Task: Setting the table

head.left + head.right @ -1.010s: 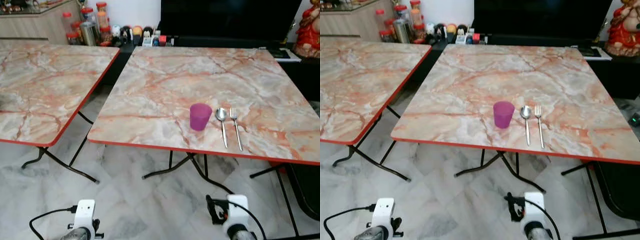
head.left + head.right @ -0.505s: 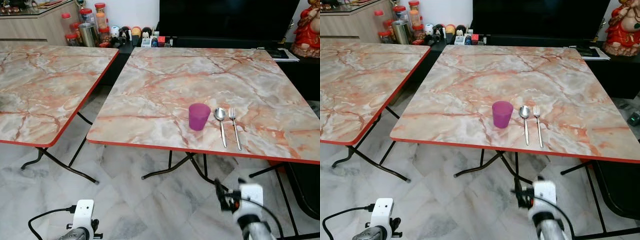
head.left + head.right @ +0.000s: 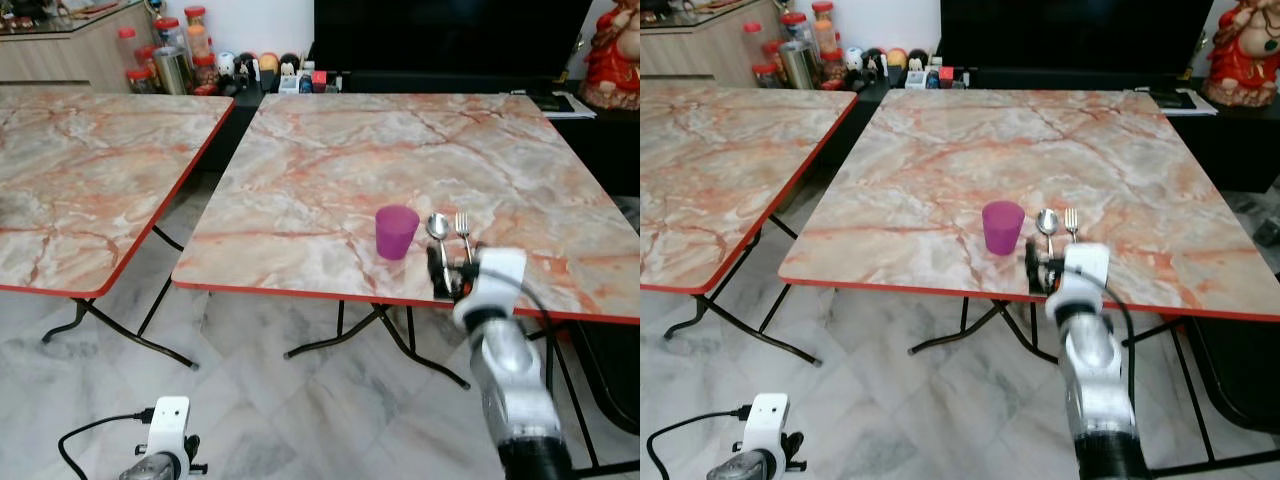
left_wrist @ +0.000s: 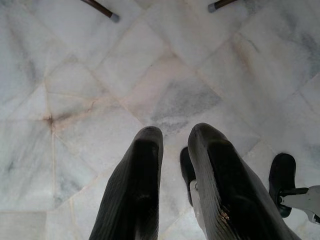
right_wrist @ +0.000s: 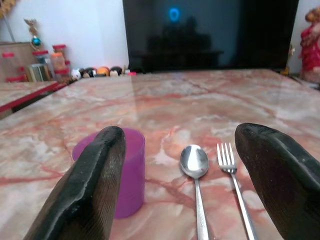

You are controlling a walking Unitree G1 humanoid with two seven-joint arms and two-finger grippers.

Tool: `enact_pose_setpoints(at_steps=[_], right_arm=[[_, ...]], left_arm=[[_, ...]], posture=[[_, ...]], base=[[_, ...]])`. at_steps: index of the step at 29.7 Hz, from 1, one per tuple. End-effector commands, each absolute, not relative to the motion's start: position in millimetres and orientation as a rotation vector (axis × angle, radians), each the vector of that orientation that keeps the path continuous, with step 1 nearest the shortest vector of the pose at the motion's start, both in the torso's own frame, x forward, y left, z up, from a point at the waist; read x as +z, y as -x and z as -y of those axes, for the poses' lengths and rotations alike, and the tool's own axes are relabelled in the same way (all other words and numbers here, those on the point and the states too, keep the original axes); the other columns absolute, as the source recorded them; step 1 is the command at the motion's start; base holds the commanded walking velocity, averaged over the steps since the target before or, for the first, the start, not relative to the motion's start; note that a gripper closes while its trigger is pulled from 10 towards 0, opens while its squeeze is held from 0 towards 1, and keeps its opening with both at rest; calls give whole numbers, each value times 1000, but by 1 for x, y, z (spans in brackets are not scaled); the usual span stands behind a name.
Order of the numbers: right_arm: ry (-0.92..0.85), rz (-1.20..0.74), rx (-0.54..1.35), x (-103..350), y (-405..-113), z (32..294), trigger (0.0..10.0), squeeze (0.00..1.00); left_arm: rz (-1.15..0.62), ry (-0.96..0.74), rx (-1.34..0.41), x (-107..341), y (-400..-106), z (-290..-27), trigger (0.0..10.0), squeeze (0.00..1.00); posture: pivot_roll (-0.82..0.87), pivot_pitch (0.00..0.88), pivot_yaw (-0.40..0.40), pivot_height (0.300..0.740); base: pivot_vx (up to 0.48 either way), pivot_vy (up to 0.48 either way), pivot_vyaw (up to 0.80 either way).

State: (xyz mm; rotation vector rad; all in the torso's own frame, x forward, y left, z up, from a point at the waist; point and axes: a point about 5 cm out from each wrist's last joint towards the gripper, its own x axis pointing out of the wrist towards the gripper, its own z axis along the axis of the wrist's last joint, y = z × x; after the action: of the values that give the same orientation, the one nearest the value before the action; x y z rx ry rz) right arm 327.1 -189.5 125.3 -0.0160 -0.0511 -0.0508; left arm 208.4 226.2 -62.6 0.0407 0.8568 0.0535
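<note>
A purple cup (image 3: 397, 231) stands upright near the front edge of the marble table (image 3: 400, 150). A spoon (image 3: 439, 228) and a fork (image 3: 463, 225) lie side by side just to its right. My right gripper (image 3: 440, 272) is raised to the table's front edge, over the handles of the spoon and fork. In the right wrist view its fingers (image 5: 95, 175) are spread wide and hold nothing, with the cup (image 5: 127, 170), spoon (image 5: 195, 165) and fork (image 5: 227, 160) ahead between them. My left gripper (image 4: 177, 131) hangs low over the floor, fingers close together.
A second marble table (image 3: 80, 180) stands to the left, with a floor gap between the two. Behind are a black TV (image 3: 450, 40), jars (image 3: 175, 55) on a low cabinet and a red statue (image 3: 612, 50). Marble floor (image 3: 300, 400) lies below.
My right arm has swung up from just below table height to the table's front edge by the spoon and fork. The left arm has stayed low.
</note>
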Motion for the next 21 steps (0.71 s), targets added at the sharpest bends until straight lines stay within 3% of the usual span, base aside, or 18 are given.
enact_pose_setpoints(at_steps=[1,9,14,21], right_arm=[[-6,17,-65,122,-332,190,10000,0],[-20,-18,-76,121,-343,189,10000,0],[-28,-21,-69,123,-350,185,10000,0],[-55,-5,-57,127,-357,171,10000,0]], left_arm=[[-874,-56,43,-65,-204,-226,10000,0],[-872,-53,41,-64,-206,-225,10000,0],[-875,-56,44,-65,-205,-226,10000,0],[-880,-53,50,-66,-203,-226,10000,0]], posture=[[-68,0,22,740],[-65,0,25,740],[-65,0,24,740],[-60,0,22,740]], base=[[0,0,0],[0,0,0],[0,0,-665],[290,0,0]])
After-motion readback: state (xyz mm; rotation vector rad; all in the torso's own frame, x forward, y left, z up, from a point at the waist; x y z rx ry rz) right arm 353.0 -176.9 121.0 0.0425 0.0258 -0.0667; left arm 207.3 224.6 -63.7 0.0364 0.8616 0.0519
